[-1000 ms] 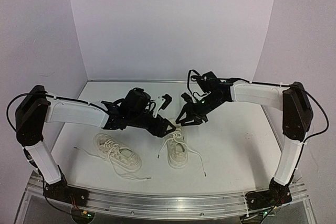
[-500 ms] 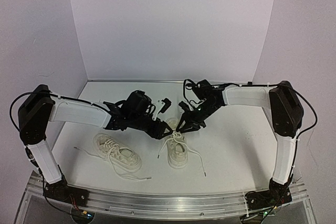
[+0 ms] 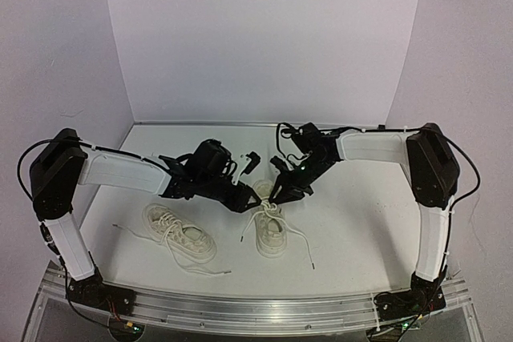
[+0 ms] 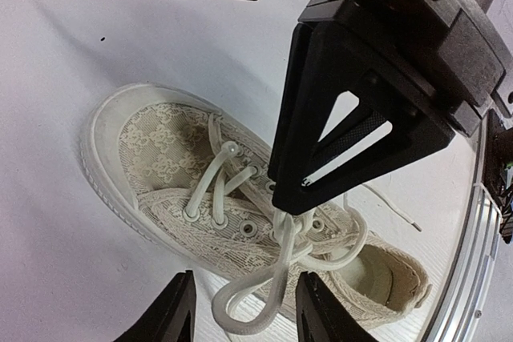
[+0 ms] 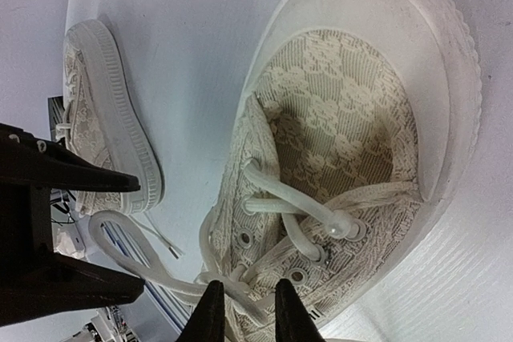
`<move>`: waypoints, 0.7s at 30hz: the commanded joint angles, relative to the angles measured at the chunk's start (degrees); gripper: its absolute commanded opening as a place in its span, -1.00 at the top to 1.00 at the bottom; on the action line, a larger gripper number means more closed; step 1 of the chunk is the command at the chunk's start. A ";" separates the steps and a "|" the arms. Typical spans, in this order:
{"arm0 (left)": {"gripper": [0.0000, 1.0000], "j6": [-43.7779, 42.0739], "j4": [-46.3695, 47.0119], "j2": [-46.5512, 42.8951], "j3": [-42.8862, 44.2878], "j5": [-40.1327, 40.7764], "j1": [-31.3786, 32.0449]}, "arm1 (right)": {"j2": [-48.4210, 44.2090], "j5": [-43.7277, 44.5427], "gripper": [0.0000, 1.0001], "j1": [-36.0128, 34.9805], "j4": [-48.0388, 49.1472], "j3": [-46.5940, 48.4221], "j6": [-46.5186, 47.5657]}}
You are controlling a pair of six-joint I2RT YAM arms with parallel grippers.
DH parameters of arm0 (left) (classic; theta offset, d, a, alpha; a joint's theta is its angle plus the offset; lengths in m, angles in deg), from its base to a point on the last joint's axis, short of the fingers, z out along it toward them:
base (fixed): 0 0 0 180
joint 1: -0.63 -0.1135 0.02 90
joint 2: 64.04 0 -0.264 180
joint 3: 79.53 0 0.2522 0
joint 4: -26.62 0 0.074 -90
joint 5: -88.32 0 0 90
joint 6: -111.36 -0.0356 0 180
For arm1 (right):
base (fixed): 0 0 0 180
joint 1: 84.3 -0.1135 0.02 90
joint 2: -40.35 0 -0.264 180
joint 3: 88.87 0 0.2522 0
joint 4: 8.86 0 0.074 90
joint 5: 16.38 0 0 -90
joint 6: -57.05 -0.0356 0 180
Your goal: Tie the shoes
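Two cream-white lace sneakers lie on the white table: the left shoe and the right shoe. Both grippers meet over the right shoe's laces. My left gripper is open. In the left wrist view a loose lace loop lies between its fingers over the shoe. My right gripper is pinched on the laces at the knot above the tongue. Its black fingers fill the upper right of the left wrist view. The right wrist view also shows this shoe's toe.
The other shoe sits upright left of the right shoe. Thin lace ends trail on the table and beside the left shoe. A metal rail runs along the near edge. White walls close in the back and sides.
My right gripper has come down and left onto the right shoe's laces. My left gripper has drawn back slightly left and sits lower beside the shoe.
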 commanded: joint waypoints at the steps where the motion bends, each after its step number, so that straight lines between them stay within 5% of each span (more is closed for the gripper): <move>1: 0.18 0.23 0.47 0.79 2.51 -1.26 -0.76 | 0.68 -0.07 0.68 -0.33 -1.77 2.47 2.49; 21: 0.58 -0.05 -0.83 1.31 3.12 -2.98 -1.54 | 2.54 4.10 0.83 -1.53 -8.44 6.45 8.47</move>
